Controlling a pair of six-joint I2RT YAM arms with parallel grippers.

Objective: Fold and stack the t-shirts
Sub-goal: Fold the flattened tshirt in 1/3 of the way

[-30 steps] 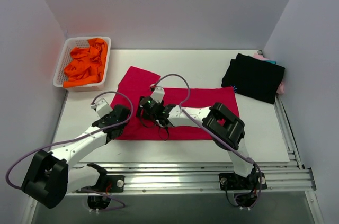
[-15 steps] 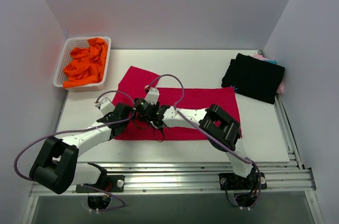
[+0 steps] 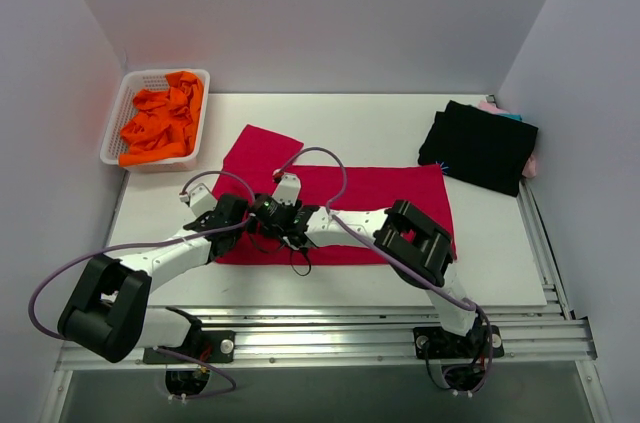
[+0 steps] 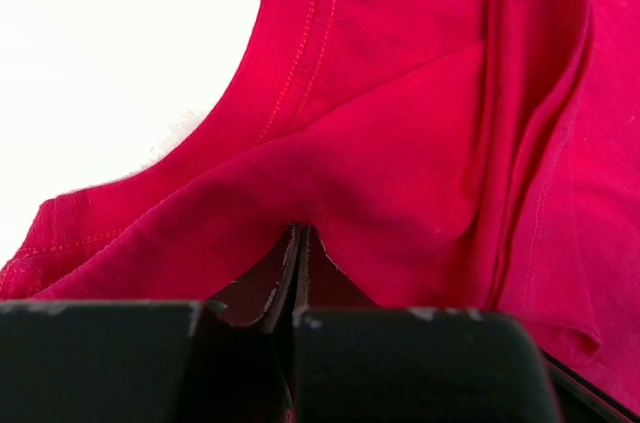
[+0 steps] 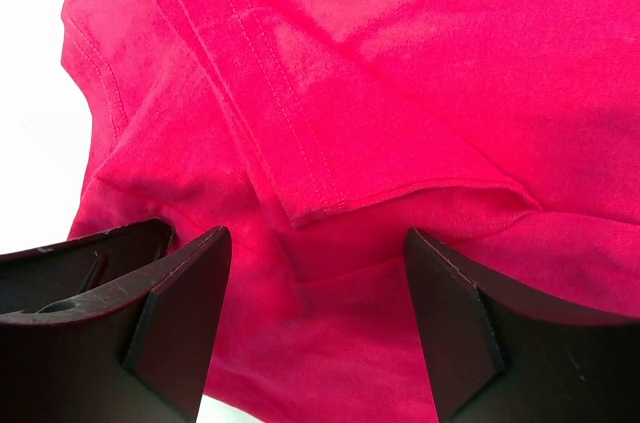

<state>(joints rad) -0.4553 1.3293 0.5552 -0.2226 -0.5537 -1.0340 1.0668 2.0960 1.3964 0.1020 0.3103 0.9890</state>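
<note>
Left fingers [image 4: 262,293] pinch the red t-shirt [image 4: 420,143]; right fingers [image 5: 175,323] spread open above it.

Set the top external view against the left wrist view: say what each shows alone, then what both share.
Only the top external view shows the left arm and right arm in full, the white basket of orange cloth at far left, and the folded black t-shirt at far right. Only the left wrist view shows the left pincer shut on a raised fold, and the stitched hem lines. Both show the red t-shirt lying on the white table.
</note>
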